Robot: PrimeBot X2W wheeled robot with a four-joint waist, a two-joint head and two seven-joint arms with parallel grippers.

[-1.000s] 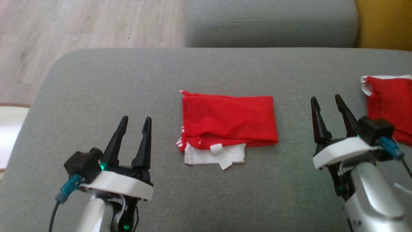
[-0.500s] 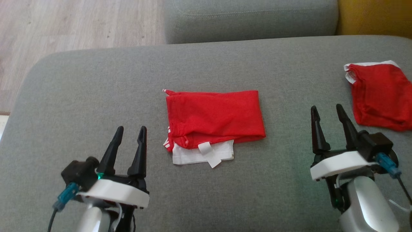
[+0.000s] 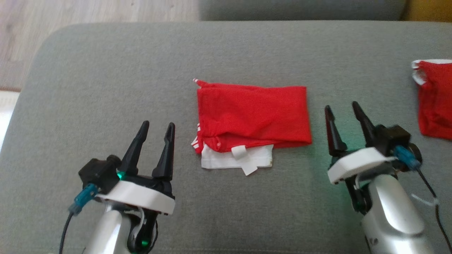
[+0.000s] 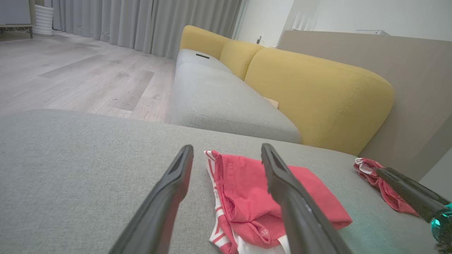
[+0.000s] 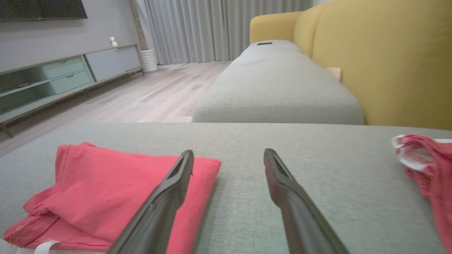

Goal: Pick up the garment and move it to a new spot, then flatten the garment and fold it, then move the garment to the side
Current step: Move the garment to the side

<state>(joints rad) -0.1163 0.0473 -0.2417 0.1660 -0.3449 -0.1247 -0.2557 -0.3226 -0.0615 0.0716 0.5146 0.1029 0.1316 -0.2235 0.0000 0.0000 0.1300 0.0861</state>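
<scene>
Head view: the folded red garment (image 3: 252,113) is seen on the cushion (image 3: 106,88) between left claw (image 3: 158,123) and right claw (image 3: 341,105), both spread wide, empty. Left wrist view: soft, limp layers are shown. Right wrist view: its side edge is judged best pinched
</scene>
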